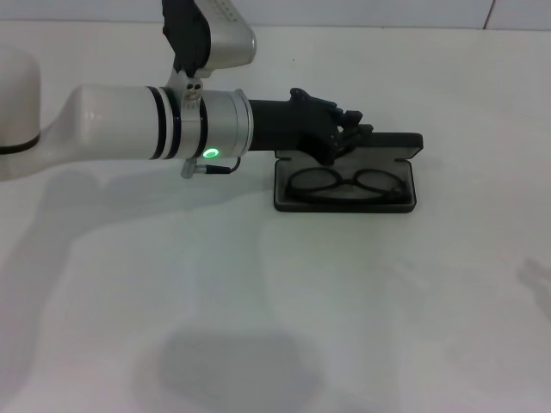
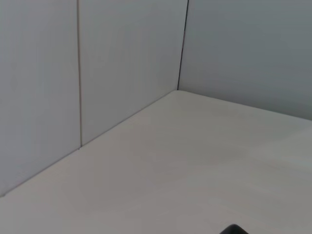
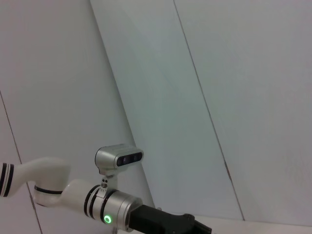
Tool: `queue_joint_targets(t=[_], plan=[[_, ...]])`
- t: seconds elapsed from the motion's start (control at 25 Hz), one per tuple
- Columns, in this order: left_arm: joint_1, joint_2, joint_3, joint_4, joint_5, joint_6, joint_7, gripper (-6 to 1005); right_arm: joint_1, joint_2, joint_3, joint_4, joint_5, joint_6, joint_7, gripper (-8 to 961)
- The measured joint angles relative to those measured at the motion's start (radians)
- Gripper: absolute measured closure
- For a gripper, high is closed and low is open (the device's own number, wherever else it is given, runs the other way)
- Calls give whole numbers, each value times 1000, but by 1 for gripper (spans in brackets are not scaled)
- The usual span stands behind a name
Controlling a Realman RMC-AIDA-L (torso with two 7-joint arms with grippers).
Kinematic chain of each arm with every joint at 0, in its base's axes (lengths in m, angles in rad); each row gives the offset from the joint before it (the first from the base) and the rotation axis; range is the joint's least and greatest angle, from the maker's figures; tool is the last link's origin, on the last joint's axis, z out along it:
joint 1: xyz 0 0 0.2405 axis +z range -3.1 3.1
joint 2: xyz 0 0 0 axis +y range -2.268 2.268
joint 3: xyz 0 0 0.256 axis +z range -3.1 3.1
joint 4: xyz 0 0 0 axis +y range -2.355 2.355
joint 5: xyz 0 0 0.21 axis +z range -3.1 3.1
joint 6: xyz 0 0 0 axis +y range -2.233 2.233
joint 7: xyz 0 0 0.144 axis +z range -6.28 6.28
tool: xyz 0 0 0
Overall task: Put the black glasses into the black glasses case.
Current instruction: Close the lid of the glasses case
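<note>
The white table (image 1: 258, 301) fills the head view, which alone shows the open black glasses case (image 1: 344, 200) with the black glasses (image 1: 346, 184) lying inside. The left gripper (image 1: 355, 129) hangs over the case's raised lid; whether it is open cannot be told. The right wrist view shows only the left arm (image 3: 78, 195) against wall panels (image 3: 219, 97).

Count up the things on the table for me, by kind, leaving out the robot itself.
Black glasses: 1, lying in the open case
Black glasses case: 1, lid up behind it
Total: 2

The left gripper reaches over the case's back edge.
</note>
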Motion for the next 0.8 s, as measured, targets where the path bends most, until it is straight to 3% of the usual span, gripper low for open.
queue_joint_targets(t=[0.24, 0.8], plan=[[5, 3, 52, -2, -99, -14, 33, 773, 1, 0, 1, 14, 0, 2, -10, 758], [-9, 1, 216, -4, -183, -145, 35, 773, 2, 0, 1, 28, 0, 13, -18, 746]])
